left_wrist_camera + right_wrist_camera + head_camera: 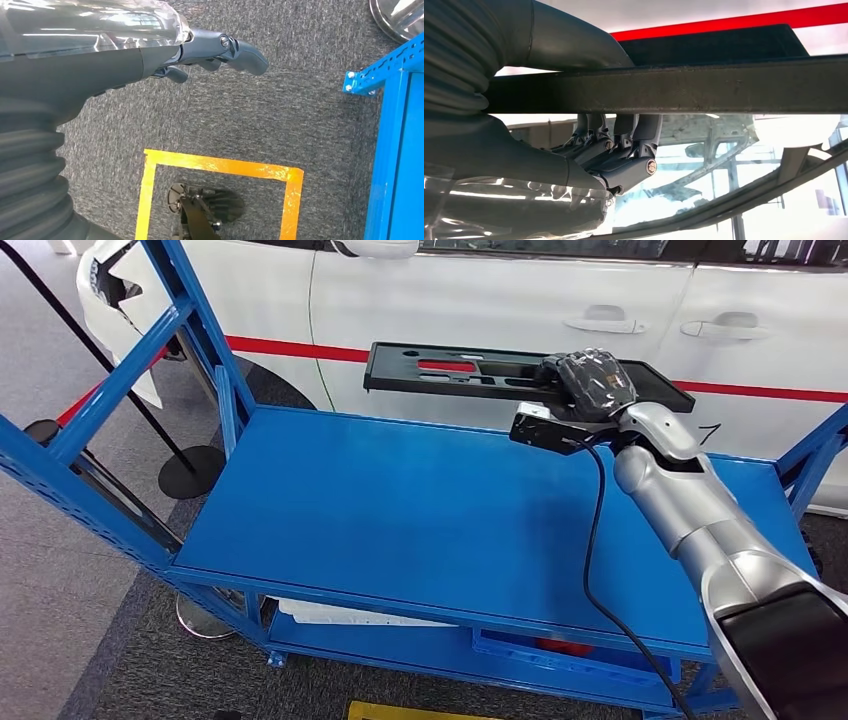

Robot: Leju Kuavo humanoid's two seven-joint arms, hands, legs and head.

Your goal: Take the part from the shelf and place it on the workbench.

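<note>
Black plastic, the part [470, 372] is a long flat tray held in my right hand [592, 382], fingers closed over and under its edge near one end, so its long axis runs sideways away from the hand and it hangs above the far edge of the blue workbench [420, 520], which lies below and nearer than the hand. My left hand [220, 52] hangs far off over the carpet, fingers loosely curled and holding nothing. I cannot make out the tray's underside or how firmly it sits.
</note>
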